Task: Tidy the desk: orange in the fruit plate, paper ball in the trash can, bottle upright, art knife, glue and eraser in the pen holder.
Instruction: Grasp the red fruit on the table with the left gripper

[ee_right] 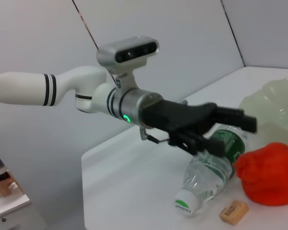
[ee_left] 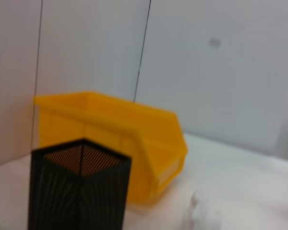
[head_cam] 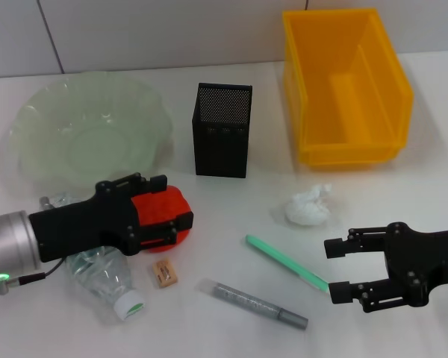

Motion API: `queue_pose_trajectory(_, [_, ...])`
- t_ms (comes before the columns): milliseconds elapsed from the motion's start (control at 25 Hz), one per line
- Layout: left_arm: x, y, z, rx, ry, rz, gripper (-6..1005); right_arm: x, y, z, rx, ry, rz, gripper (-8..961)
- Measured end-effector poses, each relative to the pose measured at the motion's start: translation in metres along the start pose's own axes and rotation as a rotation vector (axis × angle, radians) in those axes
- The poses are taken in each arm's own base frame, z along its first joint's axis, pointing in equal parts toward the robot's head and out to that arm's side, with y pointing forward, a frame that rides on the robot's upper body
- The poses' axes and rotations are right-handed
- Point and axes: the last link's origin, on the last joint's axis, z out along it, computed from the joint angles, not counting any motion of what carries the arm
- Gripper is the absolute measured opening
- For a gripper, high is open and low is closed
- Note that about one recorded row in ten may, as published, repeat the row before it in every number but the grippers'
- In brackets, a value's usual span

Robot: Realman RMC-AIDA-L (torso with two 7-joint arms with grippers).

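Left gripper [head_cam: 181,214], fingers spread, hovers by the orange [head_cam: 163,211], which rests on the table just in front of the fruit plate [head_cam: 30,123], beside the toppled bottle [head_cam: 108,280]. For a sound grasp, close evenly on the fruit's widest part before lifting. Right gripper [head_cam: 333,268] hovers open by the paper ball [head_cam: 308,205]

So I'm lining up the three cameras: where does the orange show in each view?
Head view: the orange sits lower left, behind the left gripper's fingers, beside the eraser.
Left wrist view: not in it.
Right wrist view: the orange is at lower right.
Shared landmark: the lying bottle next to it.
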Motion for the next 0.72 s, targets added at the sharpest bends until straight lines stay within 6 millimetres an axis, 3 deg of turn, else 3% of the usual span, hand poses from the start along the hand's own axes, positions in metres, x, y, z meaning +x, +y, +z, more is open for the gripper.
queue_pose_trajectory(360, [-0.022,-0.008,0.021,0.082,-0.168,0.056,729,0.0,0.0,0.0,0.0,0.001,0.001,767])
queue_pose_trajectory(720, [-0.025,-0.008,0.023,0.123,-0.152,0.145,704,0.001,0.0,0.0,0.001,0.0,0.003,767])
